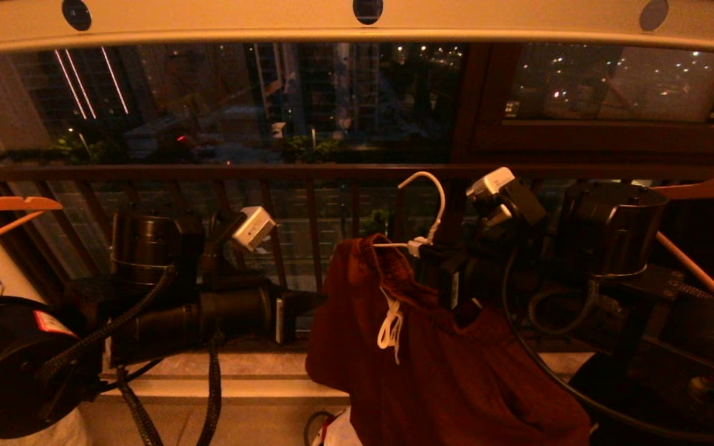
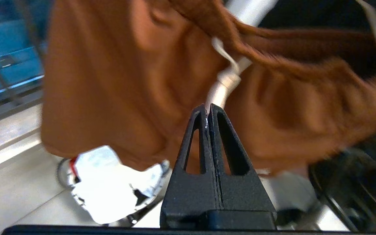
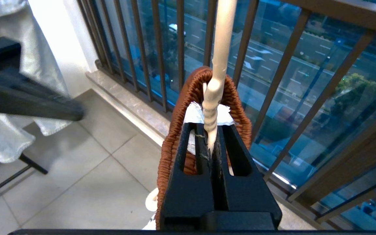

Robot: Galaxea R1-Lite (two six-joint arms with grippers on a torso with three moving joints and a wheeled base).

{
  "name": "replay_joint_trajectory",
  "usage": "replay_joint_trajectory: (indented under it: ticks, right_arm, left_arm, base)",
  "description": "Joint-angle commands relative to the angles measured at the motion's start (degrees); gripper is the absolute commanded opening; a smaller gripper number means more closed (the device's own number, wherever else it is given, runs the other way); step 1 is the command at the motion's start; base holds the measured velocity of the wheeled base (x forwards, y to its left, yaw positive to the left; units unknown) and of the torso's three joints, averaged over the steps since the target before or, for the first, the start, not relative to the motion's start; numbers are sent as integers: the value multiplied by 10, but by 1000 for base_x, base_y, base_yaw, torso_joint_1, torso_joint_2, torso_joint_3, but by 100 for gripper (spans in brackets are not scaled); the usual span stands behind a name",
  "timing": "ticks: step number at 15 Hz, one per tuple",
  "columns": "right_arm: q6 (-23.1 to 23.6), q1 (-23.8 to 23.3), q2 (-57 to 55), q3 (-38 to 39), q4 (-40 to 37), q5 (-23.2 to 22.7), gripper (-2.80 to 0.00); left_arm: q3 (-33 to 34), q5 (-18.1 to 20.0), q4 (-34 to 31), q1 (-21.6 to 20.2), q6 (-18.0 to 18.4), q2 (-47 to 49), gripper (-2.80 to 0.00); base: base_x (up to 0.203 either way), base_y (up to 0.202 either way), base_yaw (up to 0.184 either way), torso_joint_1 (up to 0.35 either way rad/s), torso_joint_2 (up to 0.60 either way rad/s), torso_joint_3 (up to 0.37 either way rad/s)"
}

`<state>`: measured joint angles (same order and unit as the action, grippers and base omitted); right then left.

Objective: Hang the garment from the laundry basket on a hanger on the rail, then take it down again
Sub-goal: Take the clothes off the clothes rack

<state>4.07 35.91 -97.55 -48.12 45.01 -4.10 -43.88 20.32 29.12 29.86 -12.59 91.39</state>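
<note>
Shorts on wire hanger, held below the rail.
Right gripper (image 3: 211, 148) clamped on hanger (image 1: 429, 210) neck, hook upward; garment (image 1: 431, 347) drapes down before dark railing (image 1: 313, 229). Rail (image 1: 357, 25) overhead, head view only. Left gripper (image 2: 207, 112) pressed together, empty, near fabric; basket (image 2: 109, 186) seen from left wrist.

No text, brand, number or sign is readable anywhere in the scene; a small red-and-white label (image 1: 53, 323) on the left arm's dark housing is too small to make out.
</note>
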Motion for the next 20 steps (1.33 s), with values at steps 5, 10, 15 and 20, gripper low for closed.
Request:
replay_joint_trajectory:
  ticks: [5,10,15,20]
  right_arm:
    - [1,2,0,9,3,-2,-280]
    - [3,11,1,13,3,-2,-280]
    - [5,30,-1,22,3,0,-280]
    - [5,35,1,25,3,1,-280]
  left_arm:
    - [-17,-31,72,30,-21,55,0]
    - [-37,-131,75,63,-28,80,0]
    - [-47,-154,75,71,-28,88,0]
    - [-65,-224,75,87,-24,119,0]
  base:
    - [0,0,0,0,0,0]
    - [0,0,0,0,0,0]
    - [0,0,0,0,0,0]
    - [0,0,0,0,0,0]
